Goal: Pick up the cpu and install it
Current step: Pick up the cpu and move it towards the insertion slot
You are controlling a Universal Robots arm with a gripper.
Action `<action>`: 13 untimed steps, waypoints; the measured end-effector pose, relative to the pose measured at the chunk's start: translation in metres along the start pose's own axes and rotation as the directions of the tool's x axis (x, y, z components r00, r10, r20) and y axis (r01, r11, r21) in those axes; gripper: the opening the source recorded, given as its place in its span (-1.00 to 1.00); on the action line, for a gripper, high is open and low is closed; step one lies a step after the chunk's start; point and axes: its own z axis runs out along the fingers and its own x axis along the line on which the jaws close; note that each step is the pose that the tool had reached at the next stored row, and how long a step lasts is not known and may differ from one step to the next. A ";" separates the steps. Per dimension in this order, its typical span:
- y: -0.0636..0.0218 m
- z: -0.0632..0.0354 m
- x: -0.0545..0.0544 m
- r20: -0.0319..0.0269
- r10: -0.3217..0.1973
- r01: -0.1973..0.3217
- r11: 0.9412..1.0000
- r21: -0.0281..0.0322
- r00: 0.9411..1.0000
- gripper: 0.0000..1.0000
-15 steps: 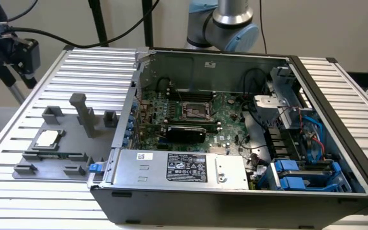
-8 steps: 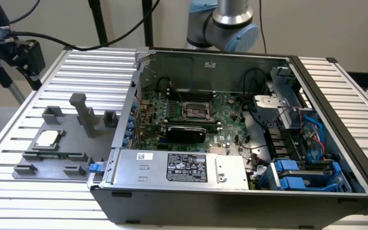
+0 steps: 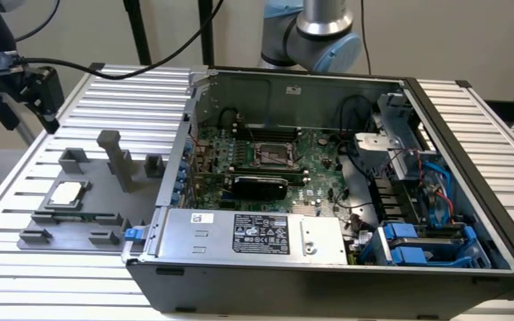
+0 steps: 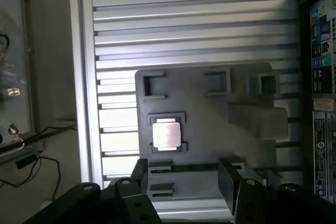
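Exterior view: a grey fixture plate [image 3: 105, 200] lies on the slatted tabletop [image 3: 25, 267]. The cpu [image 3: 67, 194] sits flat in a square recess on the fixture plate, silvery top up. Just beside the plate, on the exterior view's right, stands an open computer case [image 3: 471, 167] with its motherboard socket [image 3: 273, 157] bare.

Wrist view: the gripper [image 4: 184, 174] hangs over the fixture plate [image 4: 210, 129], jaws spread wide and holding nothing. The cpu [image 4: 166, 135] rests in its recess on the plate, clear of both fingers [image 4: 229, 179].
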 end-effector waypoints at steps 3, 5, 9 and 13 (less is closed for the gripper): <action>-0.0010 0.0053 0.001 0.000 -0.004 0.004 1.000 0.000 1.000 0.30; -0.0019 0.0090 0.001 -0.001 -0.009 0.009 1.000 0.000 1.000 0.30; -0.0039 0.0163 0.001 -0.001 -0.019 0.019 1.000 0.000 1.000 0.30; -0.0055 0.0234 0.001 -0.001 -0.027 0.027 1.000 0.000 1.000 0.30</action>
